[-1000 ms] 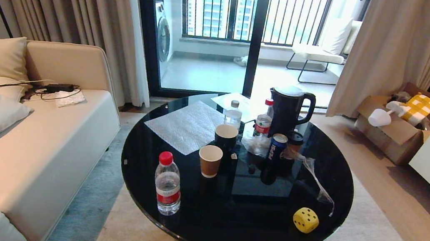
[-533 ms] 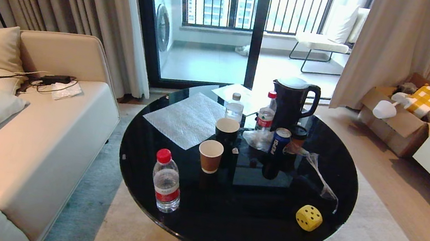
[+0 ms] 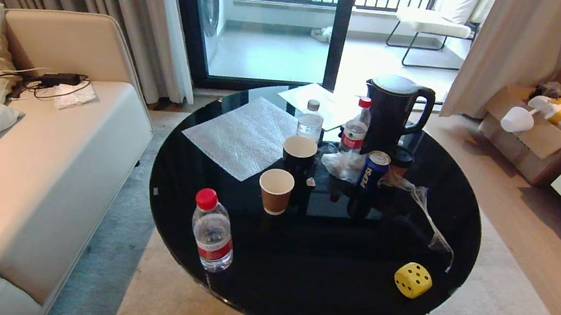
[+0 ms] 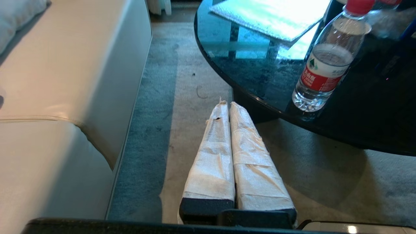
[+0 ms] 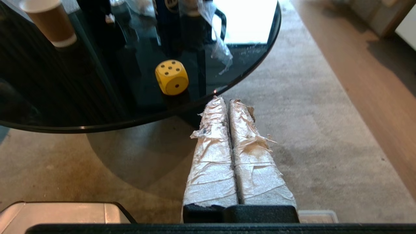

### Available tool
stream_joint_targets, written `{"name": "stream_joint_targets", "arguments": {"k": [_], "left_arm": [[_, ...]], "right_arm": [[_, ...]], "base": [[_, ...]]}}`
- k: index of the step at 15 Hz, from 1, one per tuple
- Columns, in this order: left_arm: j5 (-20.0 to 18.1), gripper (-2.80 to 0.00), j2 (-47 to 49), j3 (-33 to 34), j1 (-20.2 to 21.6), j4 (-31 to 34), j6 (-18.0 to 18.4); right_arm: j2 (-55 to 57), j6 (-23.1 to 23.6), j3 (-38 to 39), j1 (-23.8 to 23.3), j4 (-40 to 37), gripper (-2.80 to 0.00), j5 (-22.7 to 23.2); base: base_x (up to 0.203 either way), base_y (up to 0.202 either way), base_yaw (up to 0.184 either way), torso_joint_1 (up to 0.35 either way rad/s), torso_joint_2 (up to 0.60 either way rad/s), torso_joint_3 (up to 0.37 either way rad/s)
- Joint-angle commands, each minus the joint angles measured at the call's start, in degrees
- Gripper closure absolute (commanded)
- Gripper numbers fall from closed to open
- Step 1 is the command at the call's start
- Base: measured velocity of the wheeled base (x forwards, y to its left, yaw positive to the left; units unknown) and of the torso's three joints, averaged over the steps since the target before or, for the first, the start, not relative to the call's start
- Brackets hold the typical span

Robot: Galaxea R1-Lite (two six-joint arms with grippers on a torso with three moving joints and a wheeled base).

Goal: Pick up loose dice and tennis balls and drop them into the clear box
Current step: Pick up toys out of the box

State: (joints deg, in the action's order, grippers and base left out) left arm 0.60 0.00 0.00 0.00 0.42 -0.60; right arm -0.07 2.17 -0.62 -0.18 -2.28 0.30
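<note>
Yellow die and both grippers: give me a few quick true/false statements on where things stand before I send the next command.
1. The yellow die sits on the black round table, near its edge. True.
2. The right gripper is shut on the yellow die. False: it is shut on nothing and hangs over the carpet beside the table.
3. The left gripper is shut, with nothing between its fingers. True.
4. The red-capped water bottle lies on its side. False: it stands upright.
5. The brown paper cup stands on the sofa. False: it stands on the table.
</note>
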Motion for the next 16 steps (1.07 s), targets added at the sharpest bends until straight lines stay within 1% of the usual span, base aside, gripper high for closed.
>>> {"name": "stream_joint_targets", "arguments": {"k": [1, 16], "left_arm": [[0.0, 0.0, 0.0, 0.1, 0.0, 0.0, 0.0], [0.0, 0.0, 0.0, 0.1, 0.0, 0.0, 0.0]], "right_arm": [[0.0, 0.0, 0.0, 0.0, 0.0, 0.0, 0.0], [0.0, 0.1, 0.0, 0.0, 0.0, 0.0, 0.0]], "base": [[0.0, 0.0, 0.0, 0.002, 0.0, -0.188], [0.0, 0.0, 0.0, 0.003, 0.0, -0.199]]}}
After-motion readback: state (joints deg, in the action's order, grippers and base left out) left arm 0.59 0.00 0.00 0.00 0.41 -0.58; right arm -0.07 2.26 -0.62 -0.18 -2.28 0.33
